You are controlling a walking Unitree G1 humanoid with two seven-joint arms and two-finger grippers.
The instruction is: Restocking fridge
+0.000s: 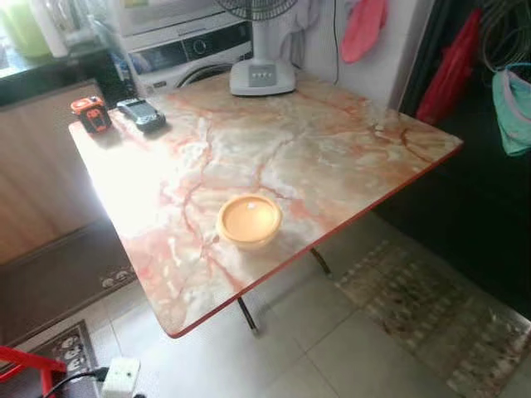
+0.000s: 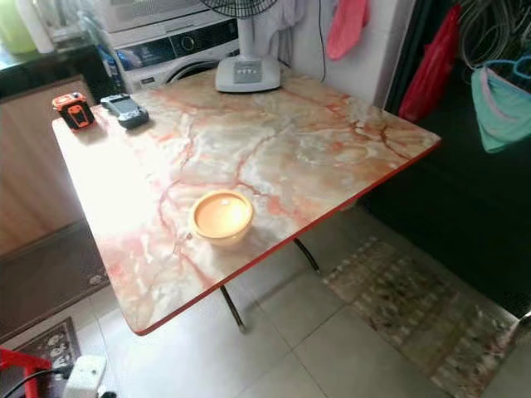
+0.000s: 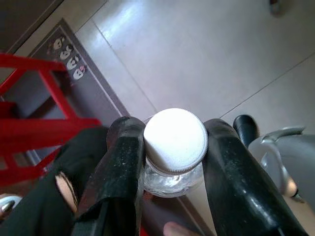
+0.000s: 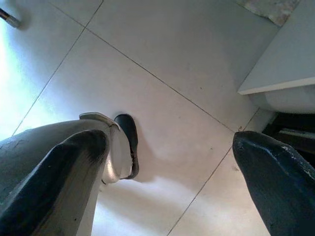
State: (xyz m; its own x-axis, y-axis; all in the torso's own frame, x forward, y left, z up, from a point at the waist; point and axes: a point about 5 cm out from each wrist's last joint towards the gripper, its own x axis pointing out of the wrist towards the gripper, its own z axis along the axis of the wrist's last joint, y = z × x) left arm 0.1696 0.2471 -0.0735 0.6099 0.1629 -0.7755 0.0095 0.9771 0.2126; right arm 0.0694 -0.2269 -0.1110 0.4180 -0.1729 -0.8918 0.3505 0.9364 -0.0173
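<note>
Gripping a clear bottle with a white cap (image 3: 174, 140) by its neck, the left gripper (image 3: 173, 147) hangs low over the tiled floor (image 3: 206, 59).

Its two black fingers (image 3: 123, 162) press against both sides, just under the cap, beside a red frame (image 3: 34, 128). The right gripper (image 4: 172, 182) hangs above the floor with its fingers spread wide apart, nothing between them. On the marble-patterned table (image 1: 332, 157), a yellow bowl (image 1: 249, 220) sits near the front edge; a fan base (image 1: 261, 76) stands at the far edge, and an orange-black tool (image 1: 91, 113) and a dark device (image 1: 140, 114) lie at the far left corner.
</note>
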